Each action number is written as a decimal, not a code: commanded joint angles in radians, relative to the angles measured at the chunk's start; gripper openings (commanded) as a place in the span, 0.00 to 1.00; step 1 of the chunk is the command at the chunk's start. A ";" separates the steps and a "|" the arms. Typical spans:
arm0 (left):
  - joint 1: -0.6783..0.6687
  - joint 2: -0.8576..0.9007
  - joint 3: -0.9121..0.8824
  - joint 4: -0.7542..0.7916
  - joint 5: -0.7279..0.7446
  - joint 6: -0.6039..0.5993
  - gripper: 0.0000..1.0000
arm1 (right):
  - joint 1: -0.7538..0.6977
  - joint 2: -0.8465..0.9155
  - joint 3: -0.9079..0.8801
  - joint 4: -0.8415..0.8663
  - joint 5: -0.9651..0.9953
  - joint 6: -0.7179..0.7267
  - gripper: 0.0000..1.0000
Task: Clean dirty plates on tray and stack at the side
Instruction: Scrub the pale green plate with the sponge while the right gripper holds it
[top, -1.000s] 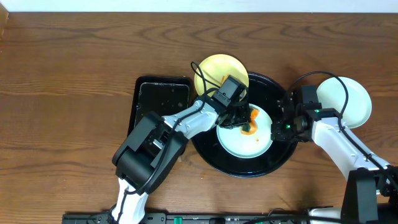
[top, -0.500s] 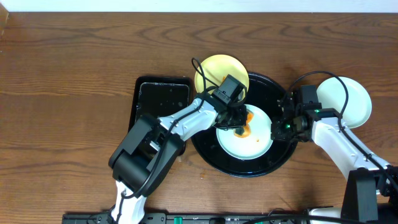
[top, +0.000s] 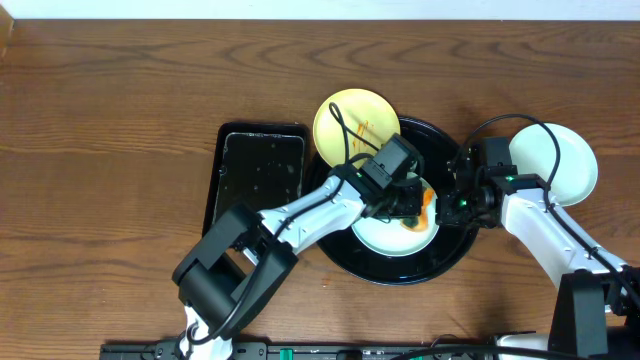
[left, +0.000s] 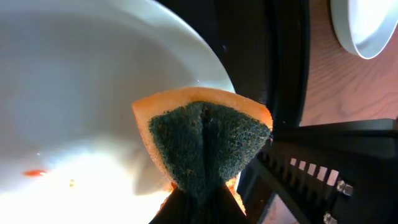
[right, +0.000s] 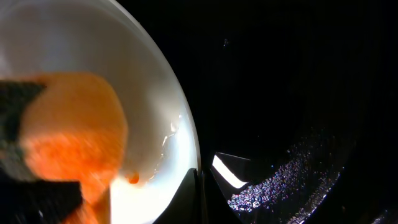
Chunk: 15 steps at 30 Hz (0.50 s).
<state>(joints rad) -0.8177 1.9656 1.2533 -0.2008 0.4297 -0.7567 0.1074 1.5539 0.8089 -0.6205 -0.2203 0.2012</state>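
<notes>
The round black tray (top: 452, 250) holds a pale mint plate (top: 385, 232). My left gripper (top: 414, 206) is shut on a folded orange sponge (top: 426, 203) with a green scouring face (left: 205, 140), pressed on the plate's right part (left: 93, 93). A small red sauce spot (left: 34, 173) remains on the plate. My right gripper (top: 456, 206) is shut on the plate's right rim (right: 186, 143), with its tips (right: 200, 186) pinching it. A yellow plate (top: 350, 118) with orange streaks leans over the tray's far rim. Another pale plate (top: 560, 160) lies on the table to the right.
A black rectangular tray (top: 255, 170) lies left of the round tray, wet with droplets. The round tray's glossy floor (right: 280, 93) is wet too. Brown wooden table (top: 100, 150) spreads all around. The left arm (top: 300, 210) crosses over the round tray's left edge.
My left gripper has dragged the sponge across the mint plate from its upper left part to its right edge. The right gripper has kept its hold on the rim.
</notes>
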 joint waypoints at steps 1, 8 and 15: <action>0.000 0.000 -0.004 0.002 -0.027 -0.072 0.08 | 0.005 0.004 -0.011 -0.005 0.043 0.009 0.01; -0.016 0.051 -0.004 0.027 -0.006 -0.185 0.08 | 0.005 0.004 -0.011 -0.004 0.043 0.009 0.01; -0.047 0.080 -0.004 0.038 0.000 -0.193 0.08 | 0.005 0.004 -0.011 -0.004 0.043 0.008 0.01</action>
<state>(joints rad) -0.8585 2.0281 1.2533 -0.1669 0.4194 -0.9279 0.1074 1.5539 0.8089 -0.6205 -0.2199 0.2012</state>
